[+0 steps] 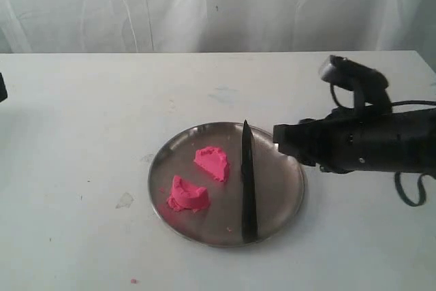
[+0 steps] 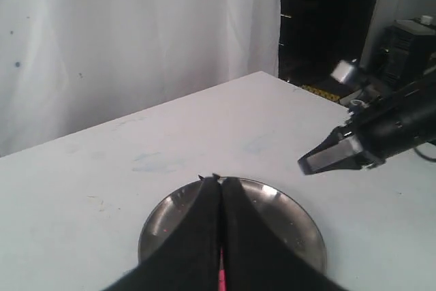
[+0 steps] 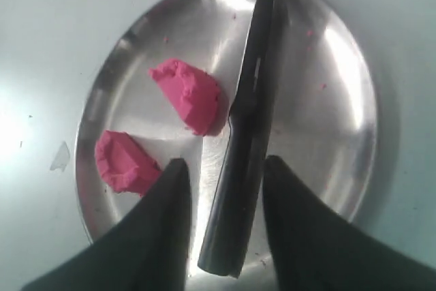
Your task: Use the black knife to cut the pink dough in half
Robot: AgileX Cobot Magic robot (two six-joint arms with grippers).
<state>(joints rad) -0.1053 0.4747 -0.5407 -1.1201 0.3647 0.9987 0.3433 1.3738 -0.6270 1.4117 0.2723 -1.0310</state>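
Note:
The pink dough lies as two chunks on the round steel plate [image 1: 281, 192], one [image 1: 212, 162] nearer the middle and one [image 1: 187, 196] near the left rim; both show in the right wrist view [image 3: 191, 97] [image 3: 122, 161]. Beside them the black knife [image 1: 248, 182] [image 3: 252, 93] lies flat on the plate, held by nothing. My right gripper [image 3: 227, 161] [image 1: 276, 140] hovers open above the plate's right side, to the right of the knife and apart from it. My left gripper [image 2: 217, 182] is shut and empty, its fingers hiding most of the plate [image 2: 289, 226].
The plate sits on a white table [image 1: 88, 134] with a white curtain [image 1: 204, 5] behind it. Small dough crumbs [image 1: 133, 281] lie near the front edge. A dark bit of the left arm [image 1: 2, 88] shows at the left border.

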